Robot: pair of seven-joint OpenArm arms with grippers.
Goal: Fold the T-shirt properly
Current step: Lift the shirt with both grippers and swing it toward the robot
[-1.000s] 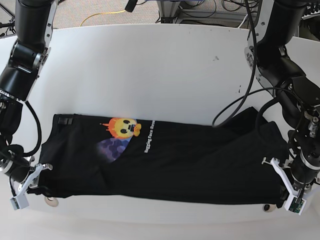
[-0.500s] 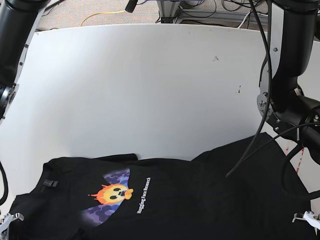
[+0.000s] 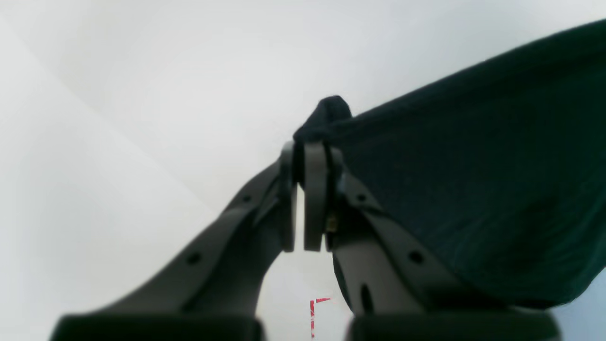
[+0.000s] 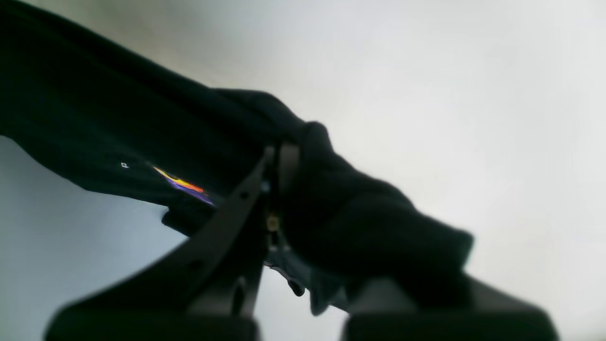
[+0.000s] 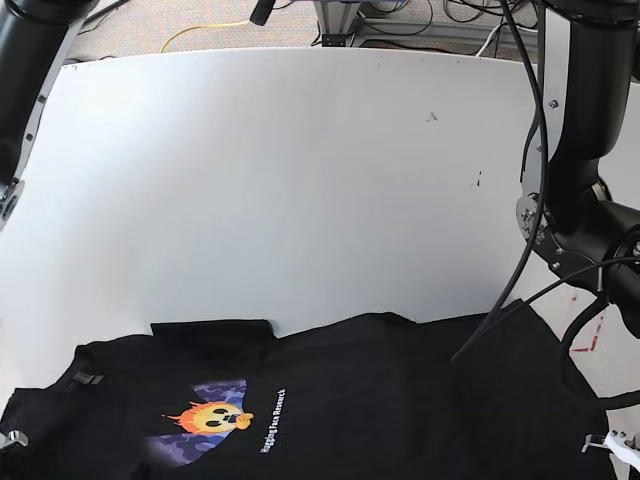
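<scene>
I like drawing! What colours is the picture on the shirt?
Orange and yellow with purple-blue behind, on the black shirt. The base view shows it best.

Small legible white print on T-shirt

A broad white table with a rounded far edge is filling most of the base view, its matte top catching soft, even light and showing a few small dark specks. Beyond it, speckled beige carpet is lying under tangled cables, including a yellow cord, beside grey metal equipment legs.
</scene>
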